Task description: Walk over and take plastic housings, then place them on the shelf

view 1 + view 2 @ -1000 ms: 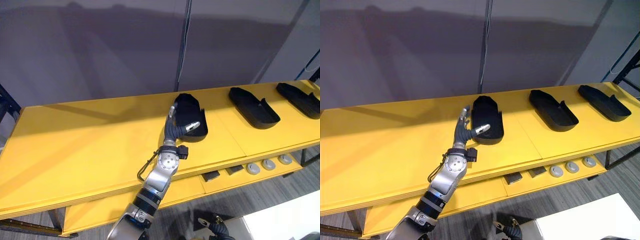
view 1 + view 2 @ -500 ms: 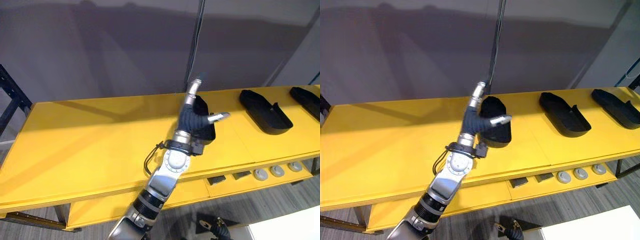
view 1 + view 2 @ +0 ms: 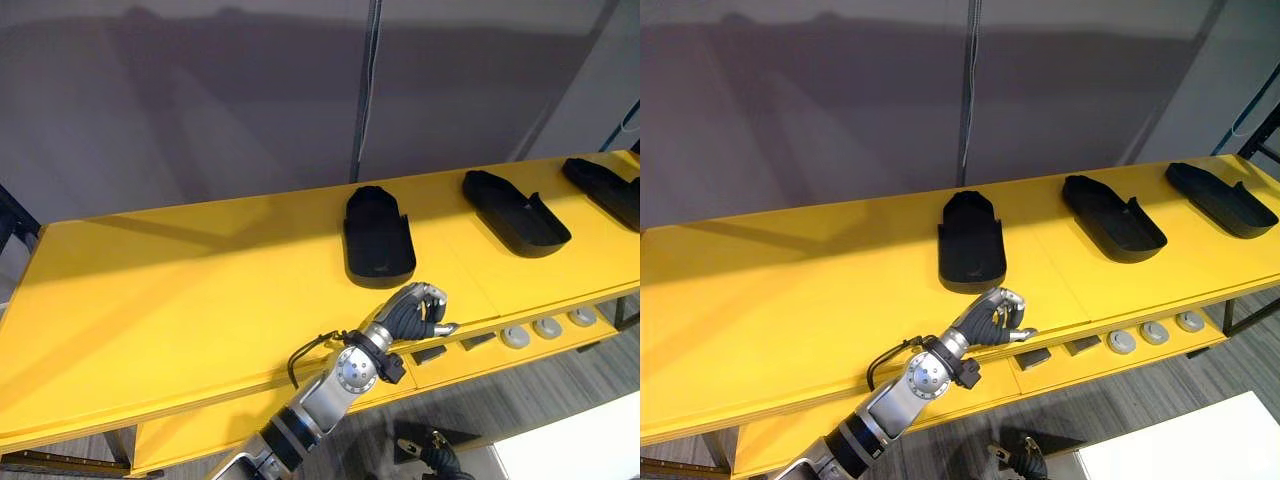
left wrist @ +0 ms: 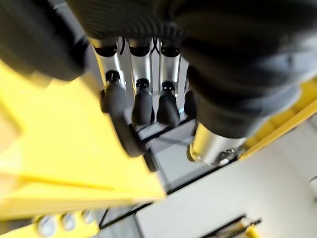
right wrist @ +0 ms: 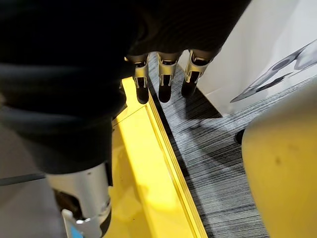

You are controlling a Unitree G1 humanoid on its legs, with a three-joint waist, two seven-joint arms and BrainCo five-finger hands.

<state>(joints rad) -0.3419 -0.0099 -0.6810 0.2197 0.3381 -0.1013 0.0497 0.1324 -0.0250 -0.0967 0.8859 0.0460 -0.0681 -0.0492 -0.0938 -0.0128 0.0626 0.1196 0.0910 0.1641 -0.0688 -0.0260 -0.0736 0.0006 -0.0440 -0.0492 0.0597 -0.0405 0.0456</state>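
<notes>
A: Left eye view, status?
B: My left hand curled, empty, at 6 o'clock of nearest housing on the shelf; right hand relaxed. Risk: a careless swing knocks that housing askew.

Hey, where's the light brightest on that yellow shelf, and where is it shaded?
Left eye view: the shelf top is brightest across its left middle, darker in a band along the far edge by the wall. Right wrist view: a bright sheen on the yellow board.
</notes>
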